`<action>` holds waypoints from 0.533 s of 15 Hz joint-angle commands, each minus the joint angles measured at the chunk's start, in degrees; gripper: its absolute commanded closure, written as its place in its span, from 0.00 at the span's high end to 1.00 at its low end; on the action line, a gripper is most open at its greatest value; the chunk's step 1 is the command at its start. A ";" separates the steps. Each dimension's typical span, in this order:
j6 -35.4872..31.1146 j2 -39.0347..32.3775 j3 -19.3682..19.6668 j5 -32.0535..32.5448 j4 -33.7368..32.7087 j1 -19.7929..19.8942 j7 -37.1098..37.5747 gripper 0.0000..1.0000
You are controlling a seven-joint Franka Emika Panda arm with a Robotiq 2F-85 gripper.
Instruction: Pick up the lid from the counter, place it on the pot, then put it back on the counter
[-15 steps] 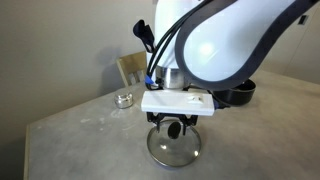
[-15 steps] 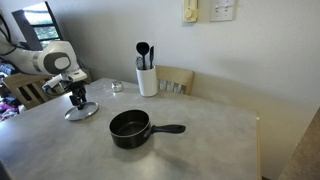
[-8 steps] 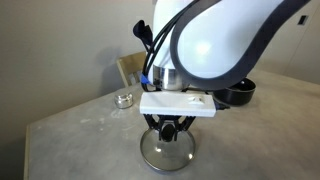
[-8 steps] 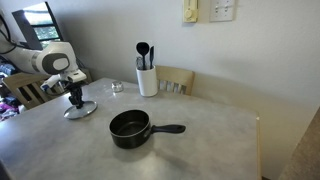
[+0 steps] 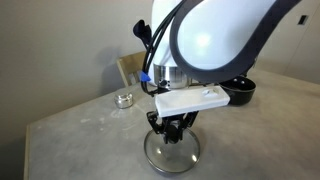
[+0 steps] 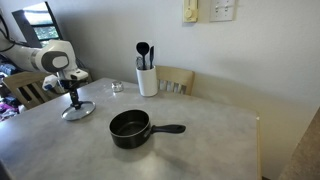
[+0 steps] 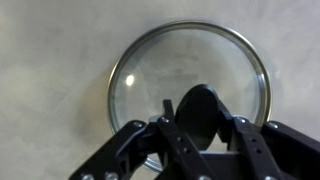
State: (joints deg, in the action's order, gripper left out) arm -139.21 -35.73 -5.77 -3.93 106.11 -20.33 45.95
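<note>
The lid (image 7: 185, 58), clear glass with a thin metal rim, looks level, at or very close to the counter (image 6: 210, 150), under my gripper (image 7: 200, 120). In the wrist view both fingers press the sides of its black knob (image 7: 200, 105), so the gripper is shut on it. The lid (image 5: 172, 152) shows below the gripper (image 5: 172, 128) in both exterior views, lid (image 6: 77, 110) under gripper (image 6: 73, 98). I cannot tell whether the lid has left the surface. The pot (image 6: 130, 128), black and open, stands mid-counter apart from the lid, its handle (image 6: 170, 128) pointing away from my arm.
A small silver tin (image 5: 124, 99) sits behind the lid near the wall. A white utensil holder (image 6: 148, 80) with black tools stands at the back. A wooden chair back (image 6: 175, 78) shows behind the counter. The counter's edge (image 5: 40, 120) runs beside the lid.
The jaws have gone from open around the knob to shut on it. The wrist has turned, and the lid has shifted slightly.
</note>
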 commanded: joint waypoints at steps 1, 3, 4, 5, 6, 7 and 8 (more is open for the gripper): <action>9.45 5.38 -0.63 1.41 1.15 2.20 -10.40 0.17; 13.74 8.11 -0.06 2.69 1.74 3.24 -16.94 0.17; 15.92 9.41 0.39 3.67 1.93 3.84 -20.24 0.17; 17.95 10.64 0.91 4.87 2.19 4.43 -23.55 0.17; 19.94 11.66 1.16 6.08 2.42 5.17 -26.62 0.17; 20.61 12.79 1.17 7.09 3.22 6.08 -30.21 0.17; 21.00 13.47 1.13 8.10 3.82 6.88 -33.51 0.67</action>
State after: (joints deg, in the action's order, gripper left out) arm -120.13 -25.78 -4.48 1.52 106.53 -15.74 20.97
